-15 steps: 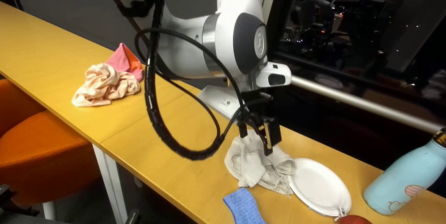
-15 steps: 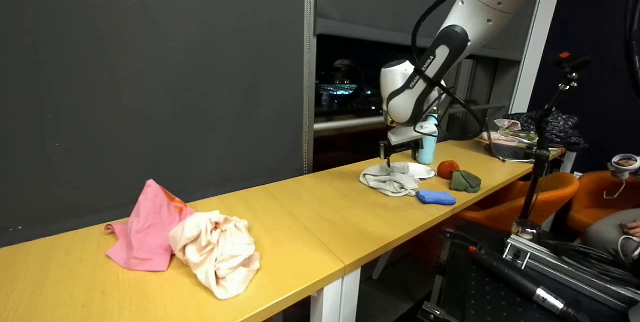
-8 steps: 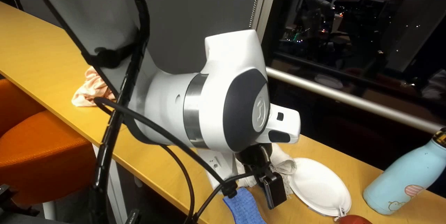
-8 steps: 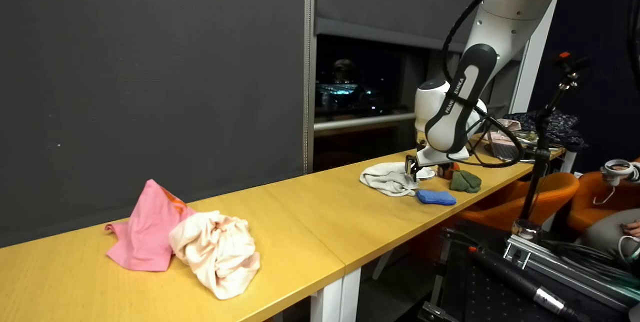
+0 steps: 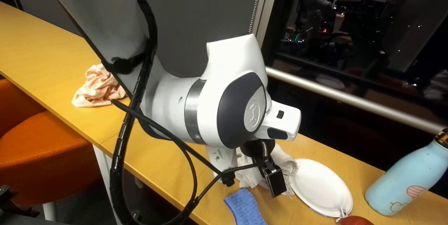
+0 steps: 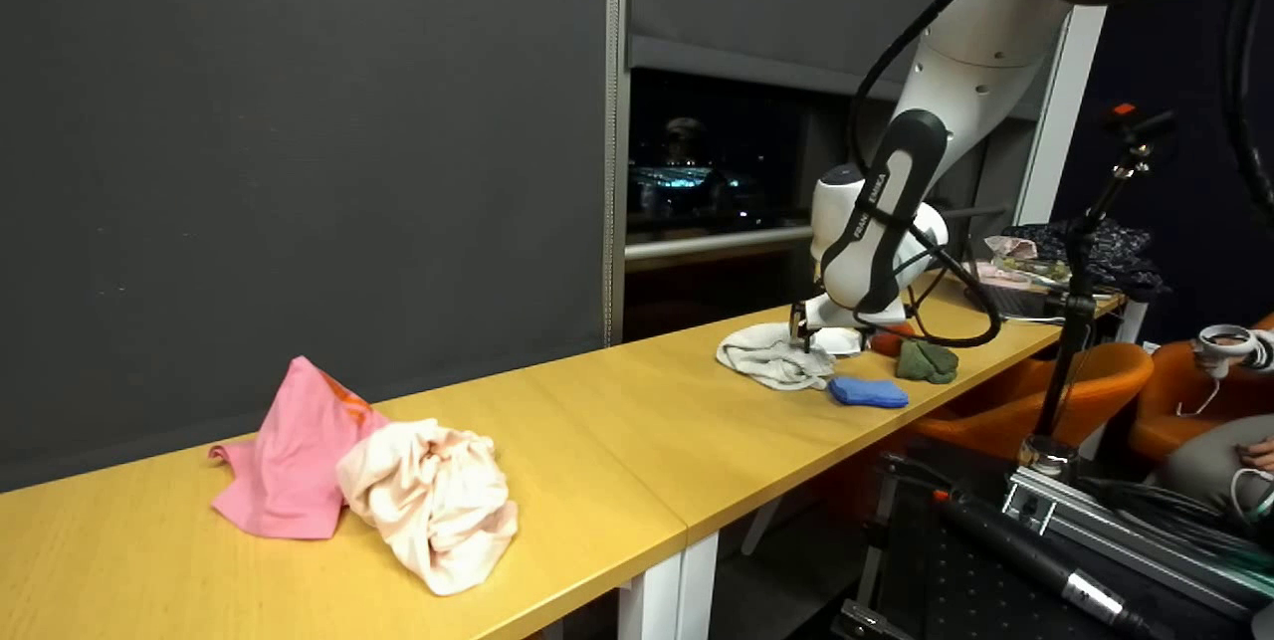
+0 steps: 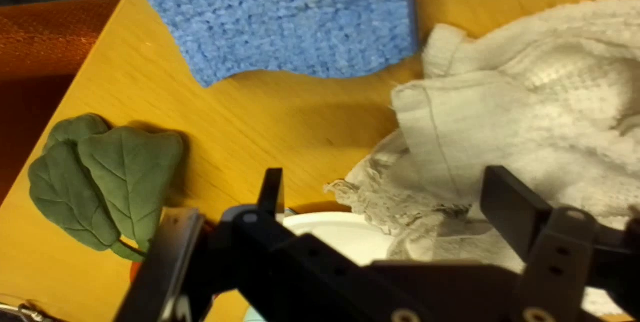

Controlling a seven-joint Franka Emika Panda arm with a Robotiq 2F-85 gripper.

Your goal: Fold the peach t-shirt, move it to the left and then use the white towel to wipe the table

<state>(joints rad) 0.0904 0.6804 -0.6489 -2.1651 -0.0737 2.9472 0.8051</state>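
The peach t-shirt lies crumpled in a heap on the wooden table in both exterior views (image 5: 98,88) (image 6: 438,501). The white towel lies bunched at the other end of the table in both exterior views (image 5: 248,176) (image 6: 766,358). It fills the right side of the wrist view (image 7: 510,126). My gripper (image 7: 385,184) is open, with its fingers wide apart and nothing held. It is low over the towel's frayed edge, the right finger over the towel and the left finger beside it. In an exterior view the gripper (image 6: 802,329) is at the towel's plate side; contact cannot be told.
A white plate (image 5: 322,188) touches the towel. A blue sponge (image 7: 295,16), a green leaf-shaped item (image 7: 110,182), a red round object (image 5: 355,220) and a light blue bottle (image 5: 406,179) are near. A pink cloth (image 6: 304,461) lies beside the t-shirt.
My arm came down and moved toward the plate and sponge side of the towel, then shifted slightly back. The towel, t-shirt and other objects have not visibly moved.
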